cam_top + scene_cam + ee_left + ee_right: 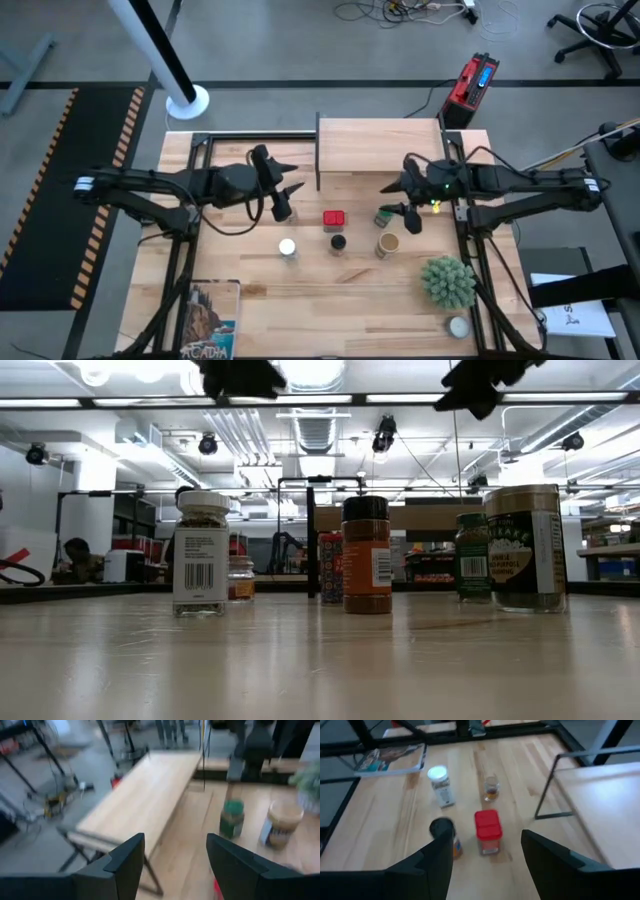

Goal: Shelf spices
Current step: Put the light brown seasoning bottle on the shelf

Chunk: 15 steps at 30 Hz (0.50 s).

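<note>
Both arms hover above the table (250,300), left end effector (290,178) and right end effector (393,197) each spread apart and empty. Six spices stand below beside the bare shelf (380,150): the red tin (334,218), white-lidded jar (288,248), black-lidded jar (338,243), tan cylinder (387,243), green-lidded jar (384,217) and a small jar (282,211).

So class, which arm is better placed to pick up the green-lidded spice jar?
The right arm. Its open gripper hovers almost directly over the green-lidded spice jar. The open left gripper sits farther off, across the red square tin.
</note>
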Each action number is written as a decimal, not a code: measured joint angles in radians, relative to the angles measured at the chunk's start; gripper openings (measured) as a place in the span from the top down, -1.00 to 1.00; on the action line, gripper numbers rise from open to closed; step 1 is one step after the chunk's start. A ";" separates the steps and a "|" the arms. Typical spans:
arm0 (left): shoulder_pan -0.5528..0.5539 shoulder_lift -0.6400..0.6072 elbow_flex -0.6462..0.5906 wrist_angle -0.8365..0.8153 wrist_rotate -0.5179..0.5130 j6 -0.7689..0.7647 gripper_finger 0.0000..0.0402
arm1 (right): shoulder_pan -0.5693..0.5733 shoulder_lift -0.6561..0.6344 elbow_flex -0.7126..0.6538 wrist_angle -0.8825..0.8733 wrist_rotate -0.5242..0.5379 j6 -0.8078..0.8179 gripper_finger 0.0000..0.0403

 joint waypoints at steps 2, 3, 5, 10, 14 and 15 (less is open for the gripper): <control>0.002 0.013 0.031 -0.085 -0.001 -0.042 -0.01 | 0.019 -0.002 -0.031 0.028 -0.001 -0.002 -0.03; 0.003 0.022 0.048 -0.129 -0.001 -0.066 -0.01 | 0.029 -0.002 -0.043 0.041 -0.001 -0.005 -0.03; 0.003 0.039 0.089 -0.194 0.000 -0.105 -0.01 | 0.051 -0.002 -0.065 0.053 0.000 -0.004 -0.04; -0.003 0.087 0.218 -0.283 0.083 -0.121 -0.01 | 0.123 -0.001 -0.105 0.091 0.059 0.020 -0.02; -0.010 0.130 0.273 -0.335 0.112 -0.115 -0.01 | 0.169 -0.017 -0.114 0.095 0.126 0.019 -0.01; -0.011 0.139 0.273 -0.349 0.112 -0.115 -0.01 | 0.177 -0.024 -0.120 0.100 0.136 0.019 -0.01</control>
